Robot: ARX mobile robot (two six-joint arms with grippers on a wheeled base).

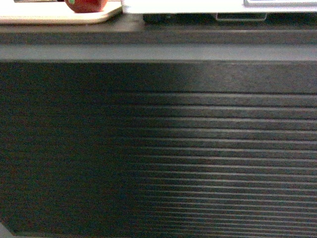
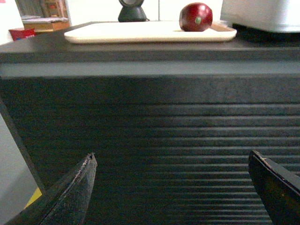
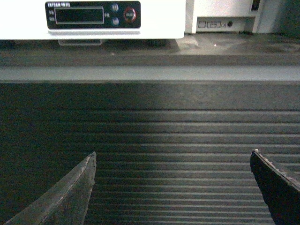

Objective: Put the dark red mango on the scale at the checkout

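The dark red mango [image 2: 196, 17] lies on the right end of a beige tray [image 2: 140, 33] on top of the checkout [image 2: 150, 122]; its lower part also shows at the head view's top edge [image 1: 86, 5]. The white scale [image 3: 93, 18], with its dark display strip and buttons, stands on the counter right of the tray, and its corner [image 2: 262, 14] shows in the left wrist view. My left gripper [image 2: 171, 159] is open and empty, low in front of the ribbed front panel. My right gripper [image 3: 172, 157] is open and empty too, below the scale.
A round black scanner [image 2: 132, 11] stands behind the tray's left part. A white receipt-printer stand [image 3: 225, 16] sits right of the scale. The counter's ribbed front [image 1: 158, 148] fills the head view close ahead. Grey floor and a yellow mark [image 2: 30, 199] show at the counter's left corner.
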